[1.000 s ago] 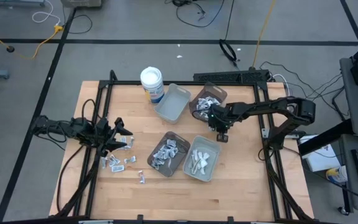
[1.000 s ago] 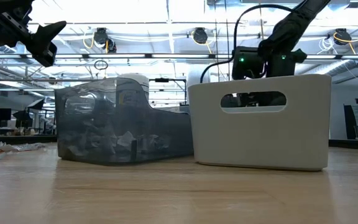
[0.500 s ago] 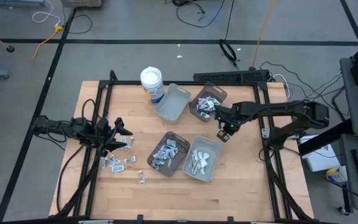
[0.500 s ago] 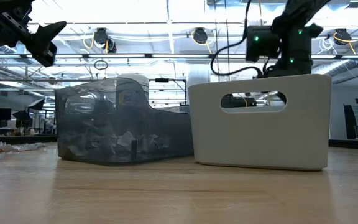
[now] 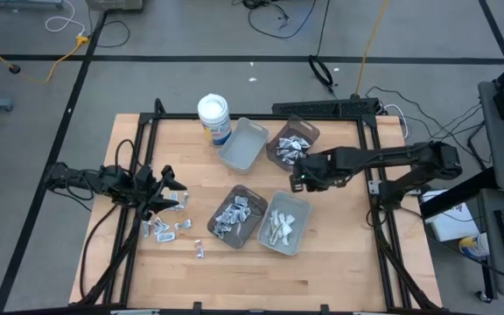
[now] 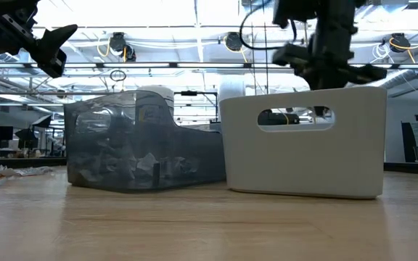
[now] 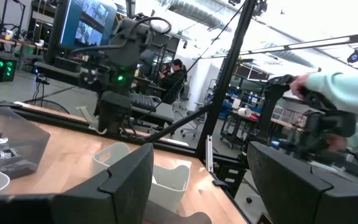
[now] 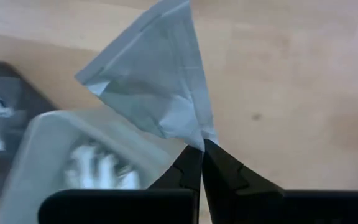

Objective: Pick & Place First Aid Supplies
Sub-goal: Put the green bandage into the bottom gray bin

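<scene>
From above, four trays sit mid-table: an empty grey tray (image 5: 242,144) beside a white tub (image 5: 214,115), a brown tray (image 5: 292,140) holding crumpled packets, a second brown tray (image 5: 239,215) also holding packets, and a pale grey tray (image 5: 285,222) holding pale strips. About seven loose packets (image 5: 176,227) lie on the wood just beside the left gripper (image 5: 171,181), whose fingers stand apart with nothing between them. The right gripper (image 5: 297,178) hangs between the rear brown tray and the pale grey tray.

At table height two trays show: the translucent brown one (image 6: 144,152) with packets inside and the pale one (image 6: 303,141) with a handle slot; the right arm is above the latter.

The left wrist camera shows its own fingers (image 7: 129,180) spread wide and empty, with a person's sleeve (image 7: 340,87) in the room beyond.

The right wrist camera shows its fingertips (image 8: 191,168) pinched tight on the corner of one silvery-grey packet (image 8: 151,81), hanging over the pale tray's rim (image 8: 48,149).
</scene>
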Available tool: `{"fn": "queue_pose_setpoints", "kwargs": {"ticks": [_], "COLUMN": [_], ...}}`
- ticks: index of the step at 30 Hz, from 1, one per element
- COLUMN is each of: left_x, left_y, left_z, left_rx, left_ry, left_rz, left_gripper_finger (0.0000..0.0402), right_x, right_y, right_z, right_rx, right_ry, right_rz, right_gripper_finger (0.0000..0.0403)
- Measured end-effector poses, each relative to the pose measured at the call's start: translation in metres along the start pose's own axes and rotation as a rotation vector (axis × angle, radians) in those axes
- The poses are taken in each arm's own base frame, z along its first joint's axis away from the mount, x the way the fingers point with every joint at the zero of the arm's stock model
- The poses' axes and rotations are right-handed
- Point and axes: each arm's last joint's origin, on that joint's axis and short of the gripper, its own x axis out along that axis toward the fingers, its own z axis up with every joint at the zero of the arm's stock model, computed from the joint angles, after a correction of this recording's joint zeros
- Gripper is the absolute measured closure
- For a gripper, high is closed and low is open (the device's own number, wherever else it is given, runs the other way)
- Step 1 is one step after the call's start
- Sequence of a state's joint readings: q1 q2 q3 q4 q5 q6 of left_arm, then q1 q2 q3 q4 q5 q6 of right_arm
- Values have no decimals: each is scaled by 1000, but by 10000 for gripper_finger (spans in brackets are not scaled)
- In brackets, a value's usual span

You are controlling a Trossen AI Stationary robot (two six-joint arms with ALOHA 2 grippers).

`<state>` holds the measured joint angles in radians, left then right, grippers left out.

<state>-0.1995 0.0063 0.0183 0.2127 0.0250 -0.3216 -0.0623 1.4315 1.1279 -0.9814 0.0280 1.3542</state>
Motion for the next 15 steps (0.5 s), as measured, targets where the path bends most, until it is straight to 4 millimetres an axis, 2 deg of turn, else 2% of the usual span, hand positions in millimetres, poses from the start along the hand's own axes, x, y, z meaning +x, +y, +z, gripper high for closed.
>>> {"fn": "queue_pose_setpoints", "kwargs": {"ticks": [9, 15], "left_x": [0, 0], "left_y": [0, 0], "left_z": [0, 0], "left_rx": [0, 0], "left_ry": [0, 0], "left_rz": [0, 0], "left_gripper_finger": [135, 135], "right_x": [-8, 5], "right_y": [48, 75], "right_z": [-36, -71], "right_rx": [139, 205], "right_ry": [30, 62], "right_rz": [26, 20], "right_gripper_finger": [402, 403]}}
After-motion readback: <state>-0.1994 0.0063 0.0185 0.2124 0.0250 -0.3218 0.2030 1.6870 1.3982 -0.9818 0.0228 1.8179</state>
